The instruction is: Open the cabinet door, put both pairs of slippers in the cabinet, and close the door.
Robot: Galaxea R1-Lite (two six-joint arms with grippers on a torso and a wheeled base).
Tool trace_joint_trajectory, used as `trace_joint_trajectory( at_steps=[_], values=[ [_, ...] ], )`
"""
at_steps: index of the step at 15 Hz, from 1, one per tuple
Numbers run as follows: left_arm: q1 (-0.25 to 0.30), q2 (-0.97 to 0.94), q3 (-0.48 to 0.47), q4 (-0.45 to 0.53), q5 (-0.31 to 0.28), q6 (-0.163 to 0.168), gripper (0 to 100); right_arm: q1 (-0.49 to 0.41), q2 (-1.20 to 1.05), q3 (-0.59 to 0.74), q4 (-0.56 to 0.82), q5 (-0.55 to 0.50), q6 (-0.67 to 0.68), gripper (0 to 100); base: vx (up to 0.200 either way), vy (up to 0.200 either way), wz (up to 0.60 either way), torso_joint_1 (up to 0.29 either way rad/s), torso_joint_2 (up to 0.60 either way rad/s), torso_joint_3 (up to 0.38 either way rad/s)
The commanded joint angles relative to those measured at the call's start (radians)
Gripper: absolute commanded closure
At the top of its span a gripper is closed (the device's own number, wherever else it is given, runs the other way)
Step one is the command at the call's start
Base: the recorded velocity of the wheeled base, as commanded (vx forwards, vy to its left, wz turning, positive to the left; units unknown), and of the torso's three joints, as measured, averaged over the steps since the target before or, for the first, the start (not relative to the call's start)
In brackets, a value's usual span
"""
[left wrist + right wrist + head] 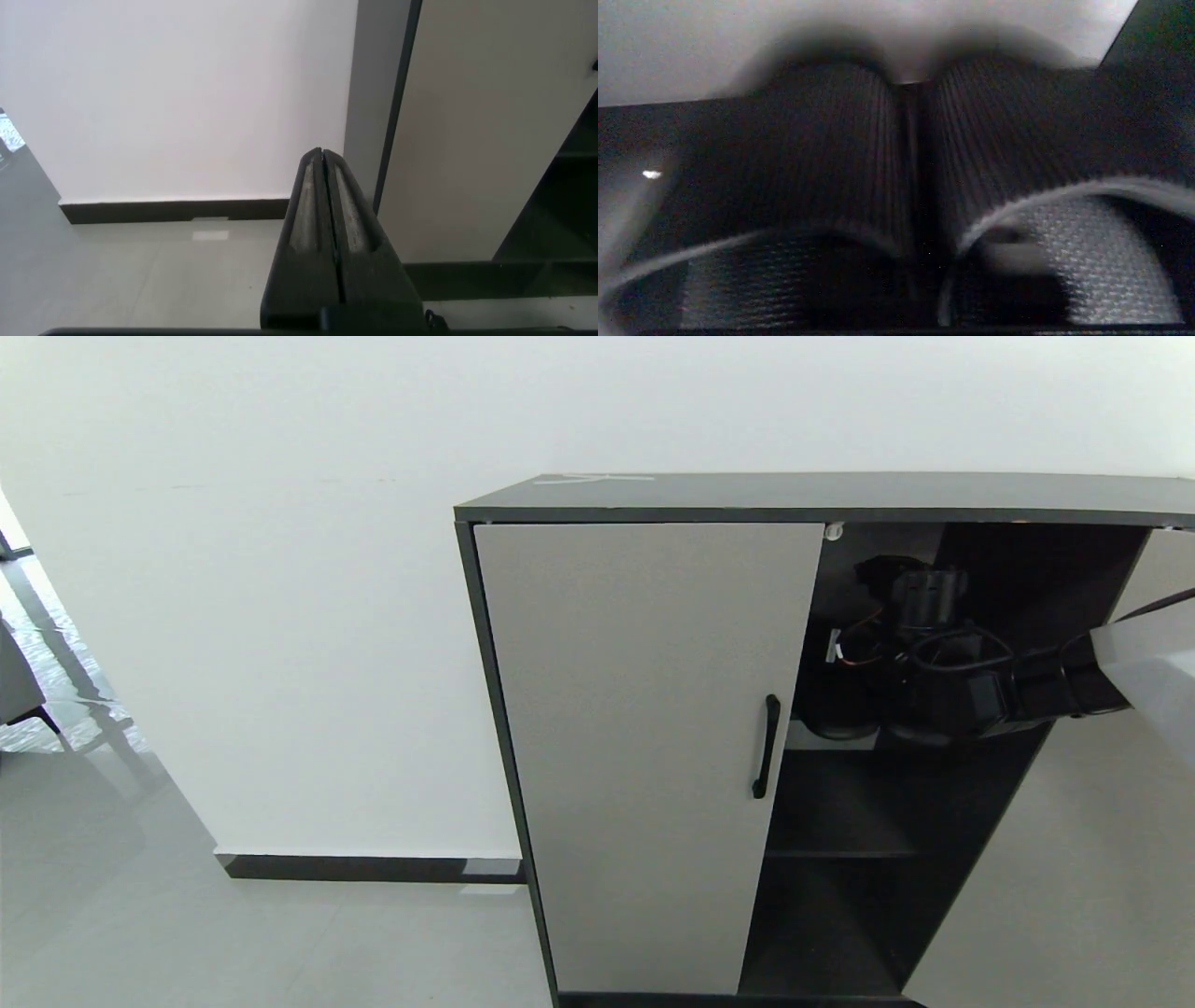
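Slippers (813,159): two, one dark pair, side by side on cabinet (822,495) upper shelf.
Doors: left door (644,728) closed, right door (1074,877) open.
Left gripper (322,187): clenched, empty.
Right gripper (878,691): by slippers; grip unclear.

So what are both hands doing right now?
Left hand: closed, empty.
Right hand: inside the cabinet at the slippers; grip cannot be told.

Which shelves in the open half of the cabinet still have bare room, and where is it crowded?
The middle shelf and the bottom shelf look bare, in the opening right of the shut door. The top shelf is crowded: the right gripper and the slippers take up most of it.
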Motion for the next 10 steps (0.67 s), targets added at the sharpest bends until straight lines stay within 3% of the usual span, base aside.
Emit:
trace_joint_trajectory(
  at_steps=[1, 10],
  values=[
    [0.0, 0.001, 0.0, 0.0, 0.002, 0.0, 100, 0.002, -0.009, 0.019, -0.003, -0.001, 0.001, 0, 0.0, 0.0, 0.0, 0.0, 0.0, 0.0],
    [0.0, 0.001, 0.0, 0.0, 0.0, 0.0, 100, 0.005, -0.172, 0.198, -0.025, 0.018, 0.003, 0, 0.0, 0.0, 0.0, 0.0, 0.0, 0.0]
  ],
)
